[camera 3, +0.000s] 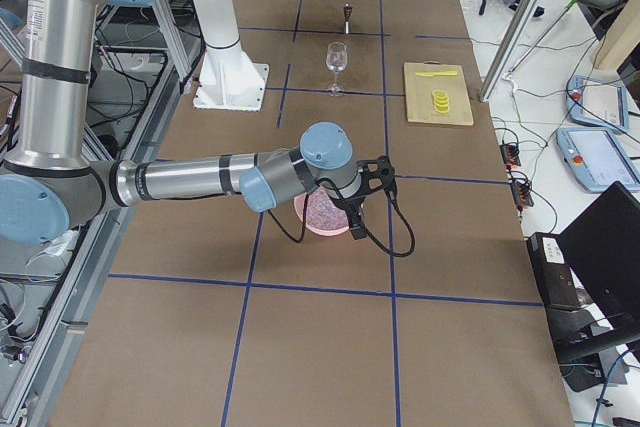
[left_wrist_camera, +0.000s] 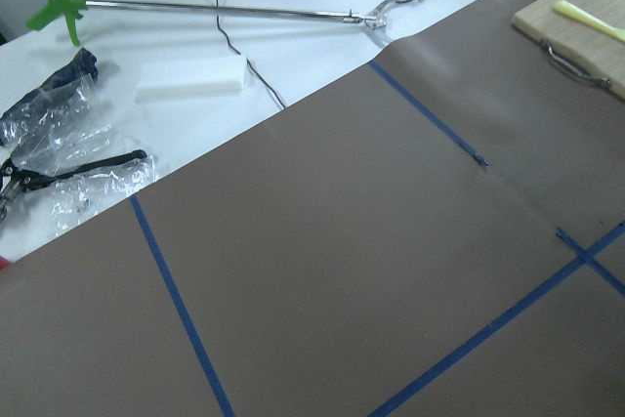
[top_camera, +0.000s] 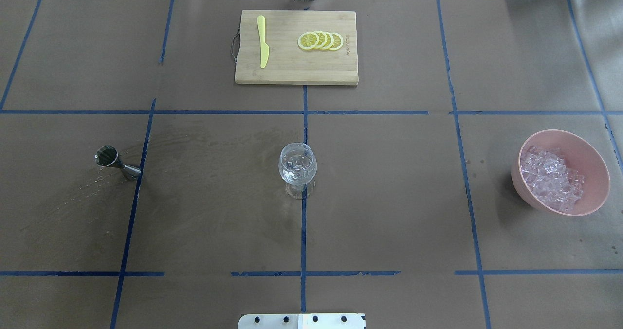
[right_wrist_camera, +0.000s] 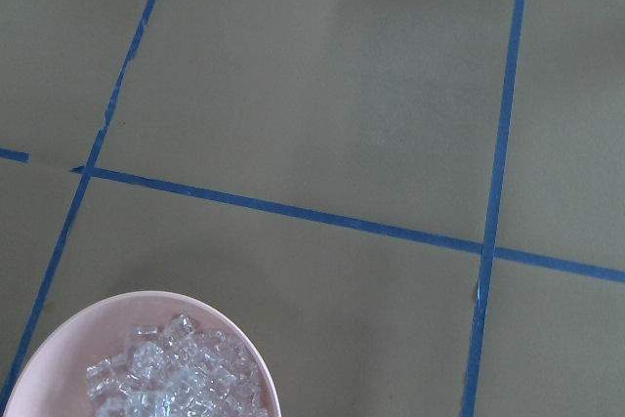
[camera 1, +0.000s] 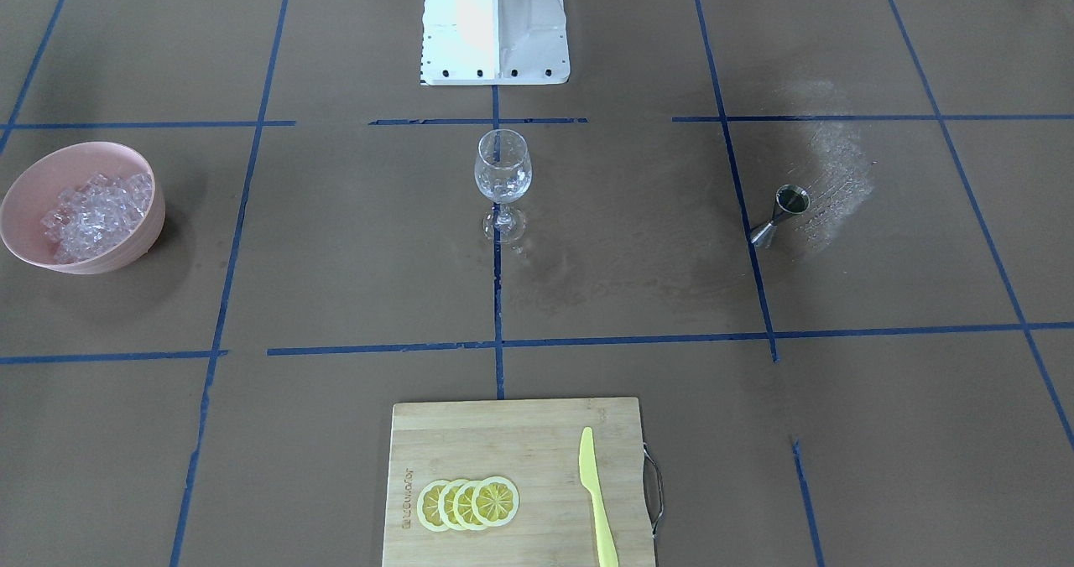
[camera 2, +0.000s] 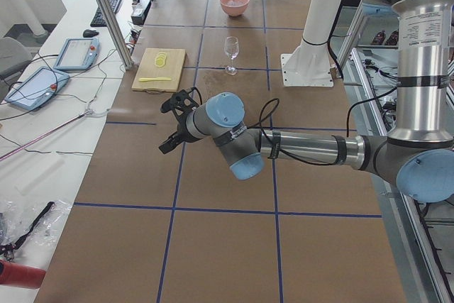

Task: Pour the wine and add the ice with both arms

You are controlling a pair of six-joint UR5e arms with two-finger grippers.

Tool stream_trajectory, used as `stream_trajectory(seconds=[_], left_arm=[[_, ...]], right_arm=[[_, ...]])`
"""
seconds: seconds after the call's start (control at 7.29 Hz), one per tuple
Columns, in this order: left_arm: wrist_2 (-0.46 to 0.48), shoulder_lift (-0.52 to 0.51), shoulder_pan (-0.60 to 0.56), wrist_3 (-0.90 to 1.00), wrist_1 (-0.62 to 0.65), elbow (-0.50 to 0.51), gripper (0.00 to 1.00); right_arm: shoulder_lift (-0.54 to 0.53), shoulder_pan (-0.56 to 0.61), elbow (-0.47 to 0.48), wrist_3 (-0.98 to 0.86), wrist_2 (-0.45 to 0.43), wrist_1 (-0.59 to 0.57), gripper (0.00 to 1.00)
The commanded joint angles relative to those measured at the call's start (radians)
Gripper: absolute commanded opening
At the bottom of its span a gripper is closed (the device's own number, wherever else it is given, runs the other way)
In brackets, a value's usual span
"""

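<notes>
The brown worktop (top_camera: 389, 197) has blue tape lines on it. The left arm (camera 2: 312, 148) and the right arm (camera 3: 190, 179) each reach out over it. Their jaws are released. A wooden board (top_camera: 292, 71) lies on the far side. The pink bowl (top_camera: 601, 173) on the right holds the ice (top_camera: 550, 178). A glass (top_camera: 297, 166) stands in the middle. The little metal cup (top_camera: 114, 161) on the left is empty.

Matt brown paper covers the tabletop (top_camera: 389, 197). The wine glass (top_camera: 297, 166) is clear and glossy, the jigger (top_camera: 117, 162) polished metal. The bowl (top_camera: 593, 163) is matt pink plastic and holds glassy ice (top_camera: 550, 178). The cutting board (top_camera: 292, 68) is smooth pale wood.
</notes>
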Motion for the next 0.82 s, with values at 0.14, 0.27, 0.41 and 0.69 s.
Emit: stream_trajectory(seconds=[0.14,0.27,0.41,0.69], left_arm=[[0.181,-0.003,0.223,-0.32,-0.111,-0.1,1.0],[0.322,0.009,0.327,-0.408,-0.111,-0.157,1.0],[0.493,0.035,0.443,-0.492,-0.111,-0.203,1.0],[0.762,0.07,0.64,-0.577,-0.111,-0.245,1.0]], right_arm=[[0.002,-0.004,0.001,0.057,-0.013,0.049,1.0],[0.004,-0.032,0.003,0.063,-0.039,0.07,1.0],[0.013,-0.074,0.004,0.066,-0.091,0.07,1.0],[-0.001,-0.081,0.004,0.077,-0.118,0.135,1.0]])
